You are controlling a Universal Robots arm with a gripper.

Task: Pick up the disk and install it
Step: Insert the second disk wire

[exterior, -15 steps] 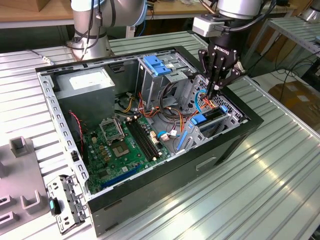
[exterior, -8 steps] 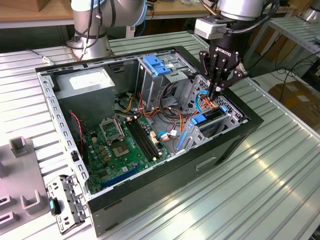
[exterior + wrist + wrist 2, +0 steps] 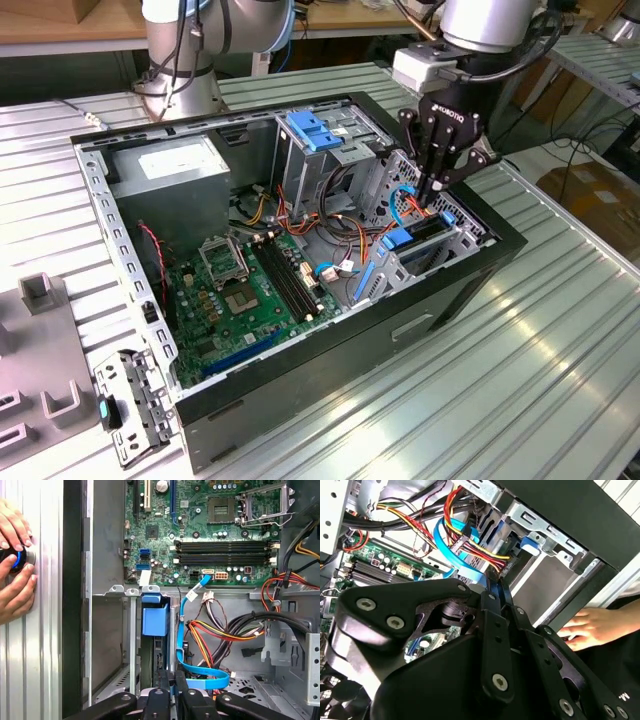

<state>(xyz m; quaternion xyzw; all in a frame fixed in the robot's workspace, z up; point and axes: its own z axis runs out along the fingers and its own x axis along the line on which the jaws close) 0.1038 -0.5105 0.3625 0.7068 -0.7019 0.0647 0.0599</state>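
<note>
At the front corner of the open computer case (image 3: 330,330), towards the exterior view's right, the gripper (image 3: 432,188) reaches down into the drive bay (image 3: 455,240), its fingers drawn close together on the end of the light-blue data cable beside the disk (image 3: 420,232), which stands on edge in the bay between the metal walls, its blue rail (image 3: 155,619) showing in the first wrist view. To me it looks partly seated, not fully home, though the depth is hard to judge. The worry is the tangle right beside it: the light-blue data cable (image 3: 181,640) loops just next to the disk, and a bundle of red, yellow and black power wires (image 3: 472,542) crowds the same gap. If the disk sits askew, a rail could bind on the bay wall, or a cable could get pinched under it or dragged by the fingers. A slip of the thin edge from the grip would drop it crooked into the slot. Further in lie the motherboard (image 3: 250,290) with its memory slots, the grey power supply (image 3: 170,175) at the case's far corner, and a tall cage with a blue top (image 3: 315,130). A person's hand (image 3: 592,627) rests on the table just outside the case wall, close to the arm's working space, and that is another thing to mind.
</note>
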